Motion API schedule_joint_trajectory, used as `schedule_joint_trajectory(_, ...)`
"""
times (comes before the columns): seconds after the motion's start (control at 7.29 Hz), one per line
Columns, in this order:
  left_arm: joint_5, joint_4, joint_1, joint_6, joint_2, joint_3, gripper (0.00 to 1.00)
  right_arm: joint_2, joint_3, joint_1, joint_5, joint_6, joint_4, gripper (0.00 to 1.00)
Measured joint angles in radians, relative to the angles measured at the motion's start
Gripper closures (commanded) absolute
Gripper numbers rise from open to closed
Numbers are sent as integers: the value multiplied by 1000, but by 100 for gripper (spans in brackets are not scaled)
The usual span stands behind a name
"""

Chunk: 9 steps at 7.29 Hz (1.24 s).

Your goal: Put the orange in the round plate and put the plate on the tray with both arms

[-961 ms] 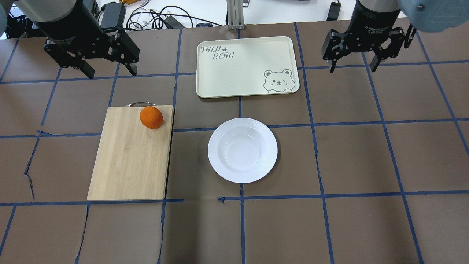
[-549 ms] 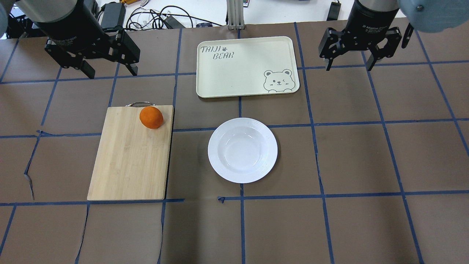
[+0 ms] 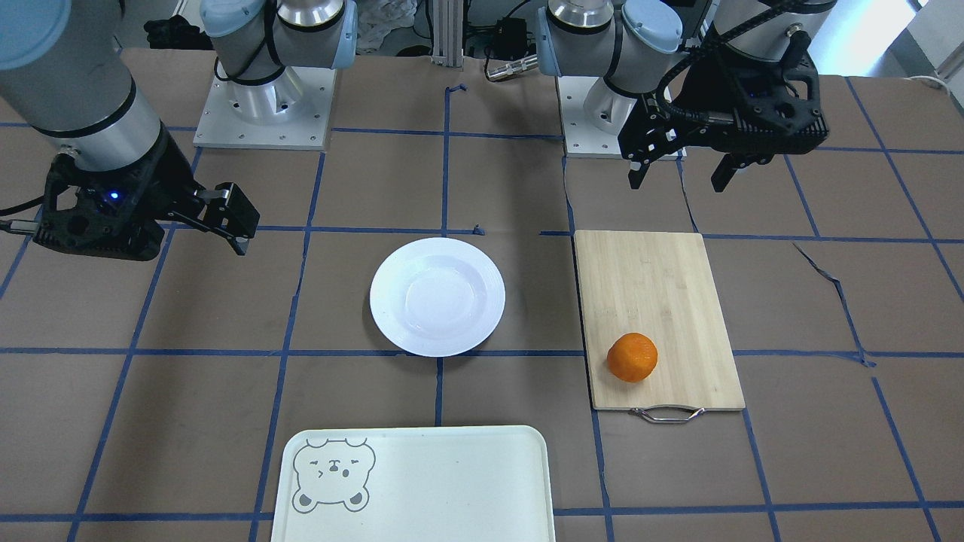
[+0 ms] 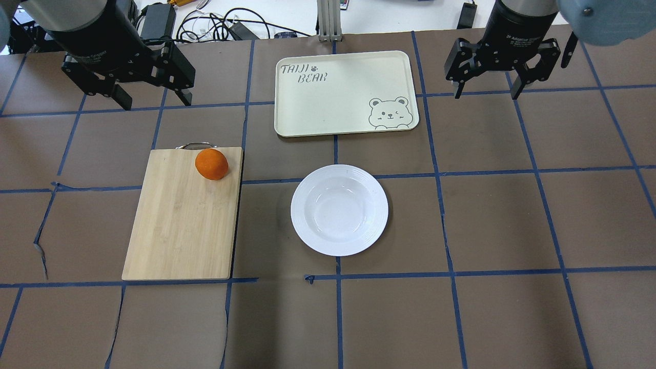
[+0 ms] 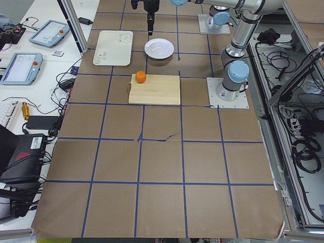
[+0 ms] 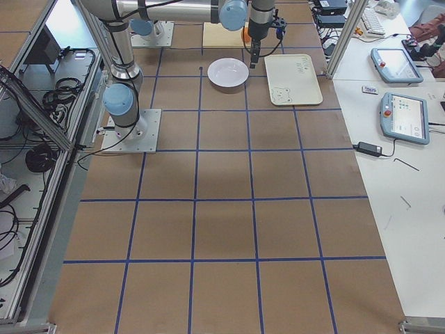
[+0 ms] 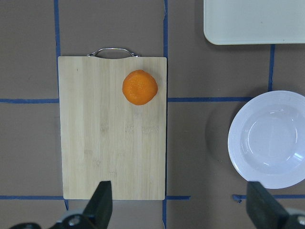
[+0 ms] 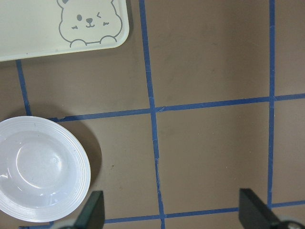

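Note:
The orange (image 4: pixel 211 164) (image 3: pixel 633 357) (image 7: pixel 139 87) lies on the far right corner of a bamboo cutting board (image 4: pixel 179 225), near its metal handle. The white round plate (image 4: pixel 376 205) (image 3: pixel 380 297) (image 8: pixel 81 176) sits empty at the table's middle, to the right of the board. Beyond it lies the cream tray (image 4: pixel 338 97) (image 3: pixel 452 482) with its bear drawing, also empty. My left gripper (image 4: pixel 156 101) (image 3: pixel 678 183) (image 7: pixel 181 210) hangs open high above the table on the board's side. My right gripper (image 4: pixel 486 95) (image 8: pixel 174 214) hangs open to the right of the tray. Neither holds anything.
Cables and power bricks (image 4: pixel 215 25) lie beyond the table's far edge beside a metal post (image 4: pixel 328 20). The blue tape is loose and crooked at the left (image 4: pixel 43 246). Both arm bases (image 3: pixel 263 105) stand at the robot's side of the table.
My right gripper has shifted slightly left. The left gripper, orange, plate and tray have stayed put.

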Motion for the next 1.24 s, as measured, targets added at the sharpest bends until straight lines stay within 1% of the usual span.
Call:
schedule_joint_trajectory(0.27,-1,4,-2,8,-17,2,0,-5,-1,1,-2,1,10,0)
schedule_joint_trajectory(0.41,2,8,-2,9,-49,0,0,-7,-2,0,-7,0,14,0)
schedule_joint_trajectory(0.55,5,26,-1,6,-104,-7,0,-8,-2,-1,-12,1,16,0)
schedule_joint_trajectory(0.96,22,182,0,1,-321,-29,0,-3,0,-5,-8,1,7,0)
schedule_joint_trajectory(1.24,84,219,2,-7,-448,-32,0,-2,0,-8,-2,-1,4,0)
